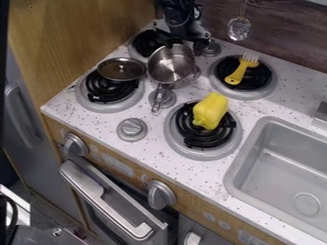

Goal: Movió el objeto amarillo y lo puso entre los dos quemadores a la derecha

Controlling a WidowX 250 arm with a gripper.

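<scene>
Yellow bell pepper (211, 110) is best pinched across its narrow width, lifted clear of its burner (191, 152), then lowered towards worktop's (156, 150) back edge. Claw (186, 42) is open.

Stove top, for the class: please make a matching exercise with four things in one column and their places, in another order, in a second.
Things:
1. Yellow pepper
2. Yellow-handled brush
3. Metal lid
4. Metal utensil

Places:
A. Over the front left burner
B. Hanging in front of the back wall
C. On the front right burner
D. On the rear right burner

Right pairs: 1-C, 2-D, 3-A, 4-B.
</scene>
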